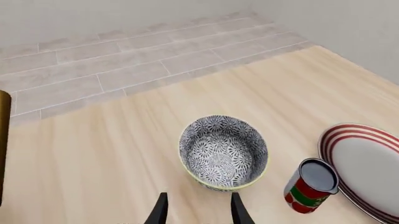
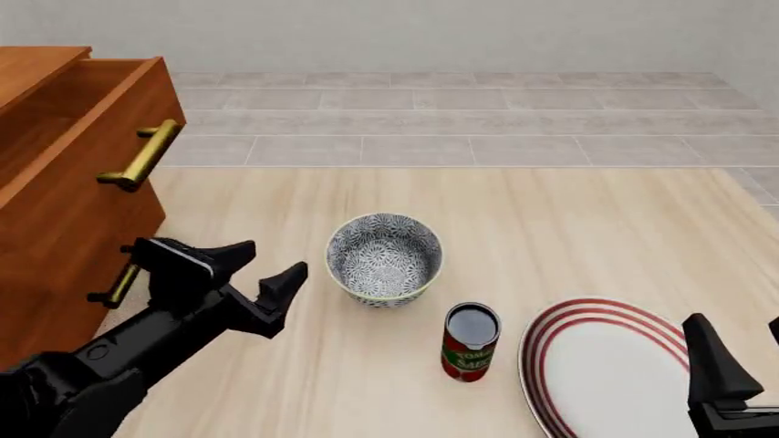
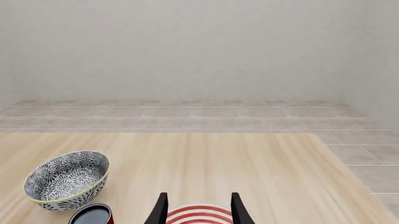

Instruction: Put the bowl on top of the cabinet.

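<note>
The bowl [image 2: 383,258], deep and speckled grey and white with a pale rim, stands upright on the wooden table [image 2: 572,228], near its middle. It also shows as the bowl [image 1: 223,153] and the bowl [image 3: 67,179]. The reddish-brown cabinet [image 2: 61,192] with gold bar handles fills the left side. Its upper drawer looks pulled out. My left gripper [image 2: 270,260] is open just left of the bowl, at its height and apart from it. From the wrist, the left gripper [image 1: 199,205] points at the bowl. My right gripper [image 2: 742,351] is open and empty at the near right, above the plate; the right gripper [image 3: 199,200] holds nothing.
A red and green can [image 2: 470,341] stands upright just in front and right of the bowl. A flat white plate with red rings [image 2: 597,365] lies at the near right. Beyond the table's far edge is a grey tiled floor [image 2: 487,119].
</note>
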### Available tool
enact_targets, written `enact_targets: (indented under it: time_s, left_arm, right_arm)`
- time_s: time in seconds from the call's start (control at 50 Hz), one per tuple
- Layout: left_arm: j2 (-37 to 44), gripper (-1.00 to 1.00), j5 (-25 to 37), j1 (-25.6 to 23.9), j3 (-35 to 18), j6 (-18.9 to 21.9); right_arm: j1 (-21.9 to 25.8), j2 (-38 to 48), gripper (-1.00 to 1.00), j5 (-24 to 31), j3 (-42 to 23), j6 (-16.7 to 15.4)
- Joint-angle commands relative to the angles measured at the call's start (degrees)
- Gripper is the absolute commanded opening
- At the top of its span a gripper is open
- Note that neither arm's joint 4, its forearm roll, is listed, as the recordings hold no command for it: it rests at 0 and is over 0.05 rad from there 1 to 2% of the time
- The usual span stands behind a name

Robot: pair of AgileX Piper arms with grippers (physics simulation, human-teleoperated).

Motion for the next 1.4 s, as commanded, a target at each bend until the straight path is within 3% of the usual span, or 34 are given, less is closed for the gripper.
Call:
enact_targets:
  time_s: [0.02, 0.18, 0.28, 0.52, 0.64, 0.84, 0.86, 0.94, 0.98, 1.22, 1.4]
  left_arm:
    - [4.59, 1.0, 1.27, 1.02, -2.94, -2.63]
    - [4.76, 1.0, 2.21, 0.37, -5.01, -4.96]
    - [5.79, 1.0, 3.36, -0.05, -6.82, -3.0]
    - [7.39, 1.0, 3.48, 1.13, -7.9, -5.69]
    - [9.47, 1.0, 4.0, 2.76, -9.27, -3.76]
    - [11.09, 1.0, 3.77, 2.44, -10.12, -4.98]
    - [11.53, 1.0, 3.44, 2.08, -10.04, -6.96]
    - [12.26, 1.0, 2.87, 2.61, -9.95, -6.96]
    - [12.64, 1.0, 2.25, 2.15, -9.72, -9.12]
    - [13.59, 1.0, 2.28, 3.07, -10.99, -7.73]
    - [15.38, 1.0, 2.28, 1.67, -12.55, -9.45]
  right_arm:
    - [0.04, 0.0, 1.0, -0.02, -0.01, -0.08]
    - [0.01, -0.01, 1.0, -0.08, 0.15, -0.08]
    - [-0.03, -0.01, 1.0, -0.12, 0.22, -0.09]
    - [-0.02, 0.0, 1.0, -0.07, 0.29, -0.05]
    - [-0.09, 0.01, 1.0, -0.01, 0.26, 0.02]
    - [-0.12, 0.04, 1.0, 0.08, 0.24, 0.14]
    - [-0.11, 0.04, 1.0, 0.08, 0.23, 0.14]
    - [-0.08, 0.04, 1.0, 0.08, 0.22, 0.12]
    - [-0.1, 0.03, 1.0, 0.09, 0.19, 0.13]
    - [-0.2, 0.01, 1.0, 0.11, 0.19, 0.14]
    - [-0.19, 0.02, 1.0, 0.12, 0.27, 0.18]
